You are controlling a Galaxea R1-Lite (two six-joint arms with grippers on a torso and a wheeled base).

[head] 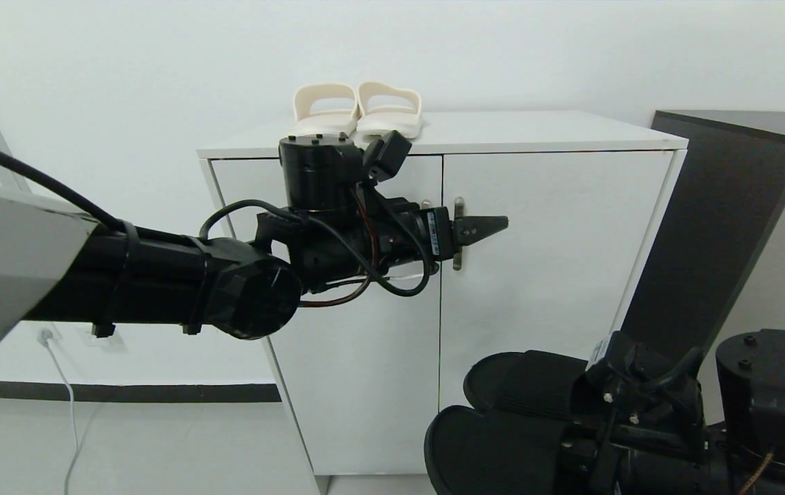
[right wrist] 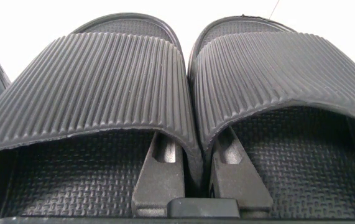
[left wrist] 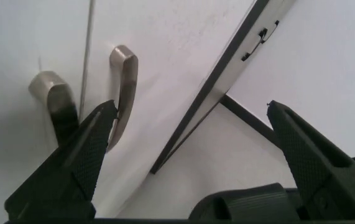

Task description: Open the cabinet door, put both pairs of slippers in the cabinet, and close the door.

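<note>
My left gripper (head: 499,223), jaws apart, sits at the right door's upright handle (left wrist: 124,87), just beside one fingertip (left wrist: 99,124); my right gripper (right wrist: 196,171) clamps the black slippers (right wrist: 102,81)

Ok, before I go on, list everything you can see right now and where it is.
white cabinet: one, white, against the wall, both doors shut
handles: two, metal, either side of the seam between the doors
cream slippers: one pair, cream, on top of the white cabinet
black slippers: one pair, black, held low in front of the right door
dark cabinet: one, dark grey, right of the white cabinet
wall socket: one, white, low on the wall at left, with a white cable
left pincer: black, open, at the handles
right pincer: black, shut on the black slippers
</note>
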